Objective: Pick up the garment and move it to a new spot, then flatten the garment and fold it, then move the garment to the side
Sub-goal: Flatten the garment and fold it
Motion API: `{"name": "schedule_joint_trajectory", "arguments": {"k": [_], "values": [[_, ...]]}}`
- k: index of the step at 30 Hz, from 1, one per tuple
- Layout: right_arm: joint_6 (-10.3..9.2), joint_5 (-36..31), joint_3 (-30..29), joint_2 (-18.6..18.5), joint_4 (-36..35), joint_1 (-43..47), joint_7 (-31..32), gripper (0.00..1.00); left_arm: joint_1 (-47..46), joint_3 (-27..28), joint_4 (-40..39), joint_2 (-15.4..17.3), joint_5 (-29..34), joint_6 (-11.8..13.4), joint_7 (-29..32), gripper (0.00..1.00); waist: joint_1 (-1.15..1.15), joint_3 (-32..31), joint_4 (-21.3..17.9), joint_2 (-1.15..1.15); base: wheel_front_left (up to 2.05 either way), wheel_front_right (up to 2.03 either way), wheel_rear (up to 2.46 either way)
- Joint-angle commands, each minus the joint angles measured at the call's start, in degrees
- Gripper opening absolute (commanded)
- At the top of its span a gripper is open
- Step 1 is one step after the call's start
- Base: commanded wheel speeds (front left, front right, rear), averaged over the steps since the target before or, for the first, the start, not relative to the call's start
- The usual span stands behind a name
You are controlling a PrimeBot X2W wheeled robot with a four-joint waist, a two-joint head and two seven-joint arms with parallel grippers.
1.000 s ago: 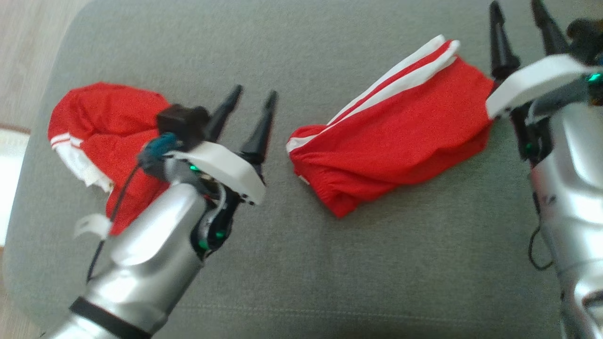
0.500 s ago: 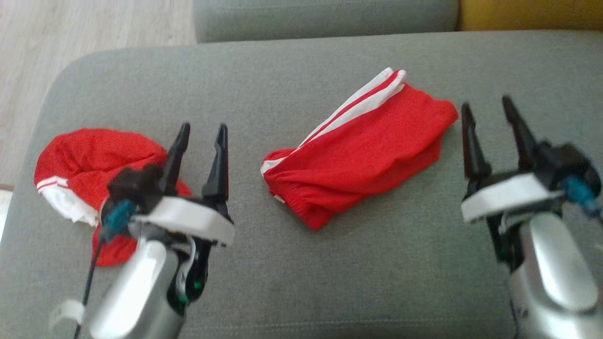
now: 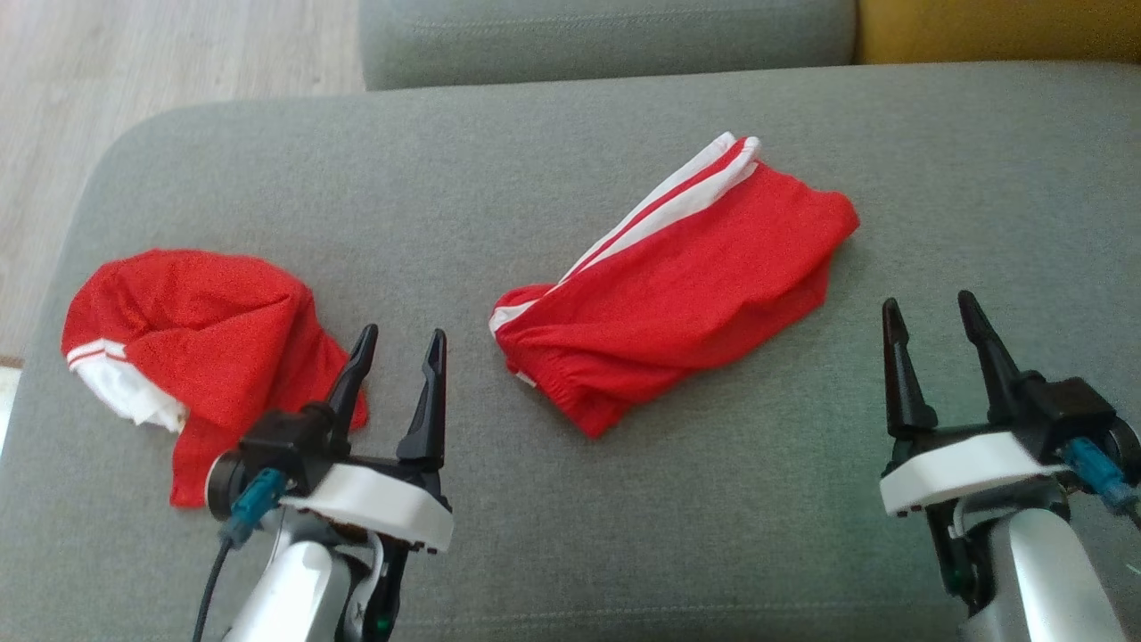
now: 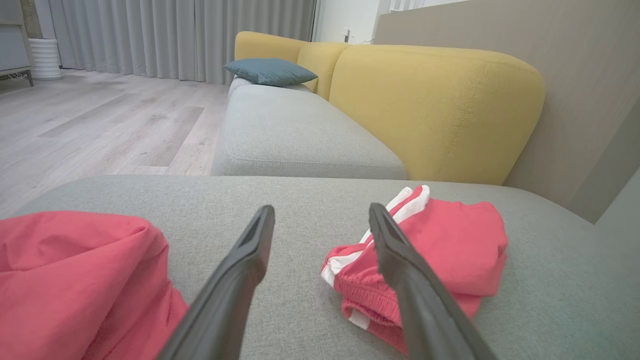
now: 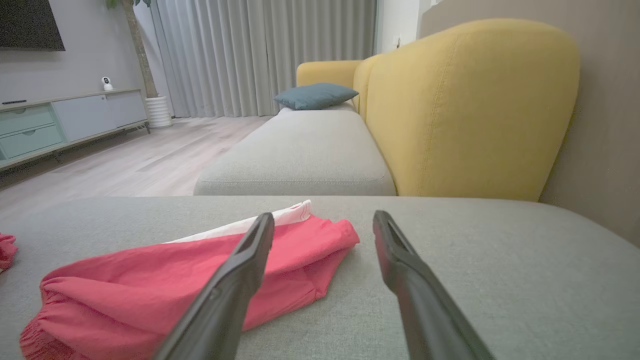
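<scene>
Lying folded at centre, the red garment (image 3: 677,285) sits ahead of and between left gripper (image 3: 402,333) and right gripper (image 3: 927,301) in the head view — both spread wide, holding nothing, above the grey seat (image 3: 570,160). A crumpled red heap (image 3: 196,357) lies by the left gripper; contact is hard to judge. Left wrist view: wide-apart fingers (image 4: 235,280), garment (image 4: 450,240) ahead to the right, heap (image 4: 75,280) at left. Right wrist view — garment (image 5: 150,290) ahead-left, fingers (image 5: 425,310) empty, yellow backrest (image 5: 470,100) beyond.
</scene>
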Motion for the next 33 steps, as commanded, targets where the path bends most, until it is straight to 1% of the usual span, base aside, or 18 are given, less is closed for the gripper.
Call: {"name": "schedule_joint_trajectory", "arguments": {"k": [1,4,5,9,12,15,19,21,27,29,33], "values": [[0.39,1.54,0.67,0.11,-1.85,-2.24,0.88,1.0,-2.87,3.0,-1.47,-0.32,1.0,-0.9,-0.44,1.0,0.0,1.29,1.09,0.0,0.0,0.0,0.0],[0.39,7.47,-1.31,0.12,-0.09,-4.01,3.66,1.0,-3.59,3.88,-1.05,-1.08,1.73,-1.96,-0.44,1.0,0.0,2.82,2.36,0.0,0.0,0.0,0.0],[0.39,7.47,-1.31,0.12,-0.09,-4.01,3.66,1.0,-3.59,3.88,-1.05,-1.08,1.73,-1.96,-0.44,1.0,0.0,2.82,2.36,0.0,0.0,0.0,0.0],[0.39,16.19,-3.65,0.13,4.63,-8.17,7.89,1.0,-4.46,4.13,-0.18,-2.06,2.67,-3.45,-0.44,1.0,0.0,5.23,4.65,0.0,0.0,0.0,0.0],[0.39,22.77,-6.12,0.13,10.18,-12.06,10.67,1.0,-5.17,4.35,0.52,-2.71,3.24,-4.36,-0.44,1.0,0.0,6.82,6.55,0.0,0.0,0.0,0.0],[0.39,27.26,-8.59,0.13,16.52,-16.61,12.04,1.0,-5.74,4.4,1.09,-3.32,3.7,-5.24,-0.44,1.0,0.0,8.08,8.43,0.0,0.0,0.0,0.0],[0.39,29.28,-11.79,0.13,25.24,-22.98,12.93,1.0,-6.25,4.7,1.68,-3.93,4.19,-5.92,-0.44,1.0,0.0,9.32,10.54,0.0,0.0,0.0,0.0],[0.39,27.95,-13.93,0.13,29.47,-25.82,12.84,1.0,-6.56,4.98,1.72,-4.17,4.36,-6.21,-0.45,1.0,0.0,9.86,11.47,0.0,0.0,0.0,0.0],[0.39,18.27,-24.32,0.13,41.8,-33.57,12.98,1.0,-7.28,5.66,1.61,-4.62,4.8,-6.88,-0.45,1.0,0.0,11.2,13.66,0.0,0.0,0.0,0.0],[0.39,14.14,-27.92,0.13,44.49,-35.7,13.08,1.0,-7.61,5.71,1.62,-4.71,4.88,-7.08,-0.45,1.0,0.0,11.6,14.29,0.0,0.0,0.0,0.0],[0.39,8.48,-33.79,0.13,48.56,-39.77,14.33,1.0,-8.2,5.9,1.49,-4.85,4.74,-7.16,-0.45,1.0,0.0,12.35,15.27,0.0,0.0,0.0,0.0]]}}
